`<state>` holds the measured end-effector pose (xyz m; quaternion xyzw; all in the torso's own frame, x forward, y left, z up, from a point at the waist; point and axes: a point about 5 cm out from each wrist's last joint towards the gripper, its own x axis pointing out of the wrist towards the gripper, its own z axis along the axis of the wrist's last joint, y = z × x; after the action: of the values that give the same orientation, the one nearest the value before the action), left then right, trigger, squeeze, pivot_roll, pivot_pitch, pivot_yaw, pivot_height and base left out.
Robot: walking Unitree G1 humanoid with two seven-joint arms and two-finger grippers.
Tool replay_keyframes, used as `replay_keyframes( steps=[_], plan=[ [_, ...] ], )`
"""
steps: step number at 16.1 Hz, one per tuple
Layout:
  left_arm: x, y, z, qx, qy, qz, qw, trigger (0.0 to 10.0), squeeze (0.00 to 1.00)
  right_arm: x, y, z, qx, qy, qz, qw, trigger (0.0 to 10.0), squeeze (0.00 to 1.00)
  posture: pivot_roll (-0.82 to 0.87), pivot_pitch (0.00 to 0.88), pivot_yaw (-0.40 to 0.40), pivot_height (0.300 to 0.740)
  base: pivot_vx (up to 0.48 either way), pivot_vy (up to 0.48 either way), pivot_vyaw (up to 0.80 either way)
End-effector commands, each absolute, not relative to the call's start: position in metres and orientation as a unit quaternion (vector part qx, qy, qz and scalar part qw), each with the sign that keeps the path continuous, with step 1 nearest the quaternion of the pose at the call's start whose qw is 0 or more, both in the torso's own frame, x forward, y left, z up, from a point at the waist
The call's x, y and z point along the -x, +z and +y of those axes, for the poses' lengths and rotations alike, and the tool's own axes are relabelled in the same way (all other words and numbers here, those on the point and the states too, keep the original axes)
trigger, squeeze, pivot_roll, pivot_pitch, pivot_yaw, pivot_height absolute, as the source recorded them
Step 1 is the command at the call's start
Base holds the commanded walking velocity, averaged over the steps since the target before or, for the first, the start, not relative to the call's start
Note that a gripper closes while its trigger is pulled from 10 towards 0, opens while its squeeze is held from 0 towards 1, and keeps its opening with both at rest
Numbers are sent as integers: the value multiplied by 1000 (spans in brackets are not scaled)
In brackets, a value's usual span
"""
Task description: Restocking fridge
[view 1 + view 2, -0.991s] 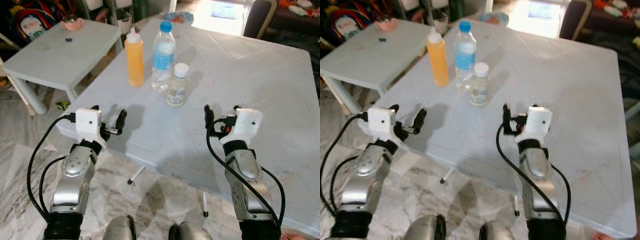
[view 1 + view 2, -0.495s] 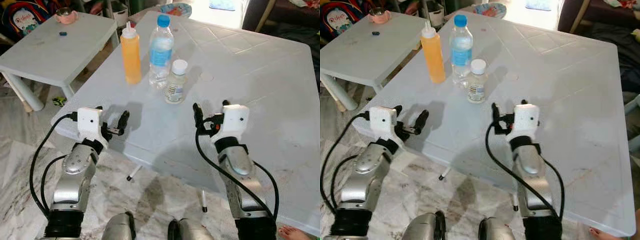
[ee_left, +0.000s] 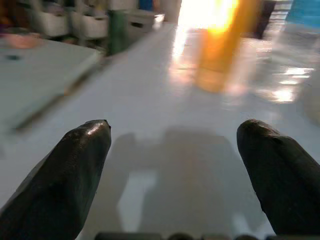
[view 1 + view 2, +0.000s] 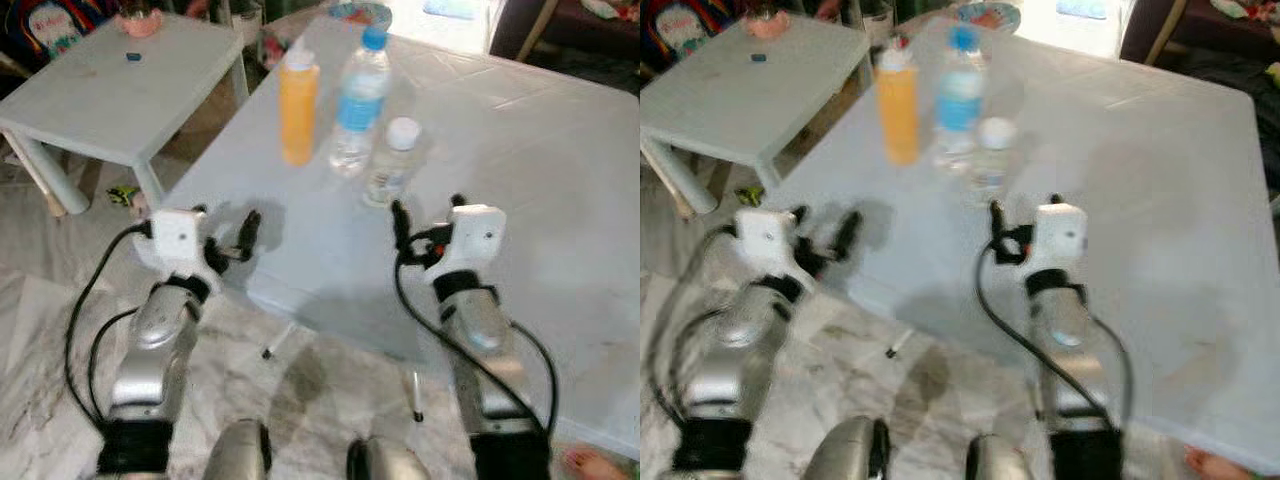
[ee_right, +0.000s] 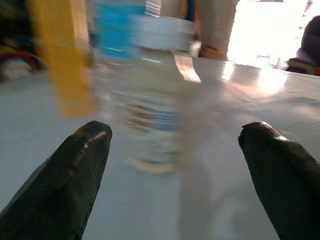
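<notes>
Three bottles stand together on the big white table (image 4: 540,180): an orange squeeze bottle (image 4: 298,108), a clear water bottle with a blue cap (image 4: 358,100) and a small clear bottle with a white cap (image 4: 392,162). My right gripper (image 4: 428,212) hovers over the table just short of the small bottle (image 5: 155,100), open, with nothing between its fingers. My left gripper (image 4: 224,225) is open at the table's near left corner, and the orange bottle (image 3: 220,45) stands further ahead of it. The views are blurred.
A low white side table (image 4: 110,90) stands to the left, with a pink cup (image 4: 140,20) and a small blue object (image 4: 133,57) on it. A patterned plate (image 4: 358,12) lies at the big table's far edge. A person's foot (image 4: 590,465) is on the marble floor at lower right.
The whole picture has shifted and blurred, so the camera moved. The right gripper now stands closer to the small white-capped bottle. Both grippers stay open.
</notes>
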<state>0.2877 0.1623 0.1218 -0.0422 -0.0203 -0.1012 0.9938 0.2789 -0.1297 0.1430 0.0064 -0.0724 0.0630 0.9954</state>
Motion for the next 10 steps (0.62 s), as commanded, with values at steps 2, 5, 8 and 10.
replay_keyframes(
  steps=[2,5,8,10],
  plan=[
    [-290,124,160,39,-104,-26,993,10000,0,-275,142,-134,-1,58,-77,995,10000,0,-30,130,-14,740,0,480,0],
    [-290,125,156,41,-111,-35,992,10000,0,-276,140,-129,-12,77,-68,995,10000,0,-35,130,-17,740,0,462,0],
    [-292,124,156,42,-113,-35,992,10000,0,-278,141,-127,-2,84,-72,994,10000,0,-35,135,-14,740,0,435,-467],
    [-294,132,166,34,-97,-45,994,10000,0,-281,151,-127,5,85,-90,992,10000,0,-50,171,-13,740,0,373,0]
  ],
)
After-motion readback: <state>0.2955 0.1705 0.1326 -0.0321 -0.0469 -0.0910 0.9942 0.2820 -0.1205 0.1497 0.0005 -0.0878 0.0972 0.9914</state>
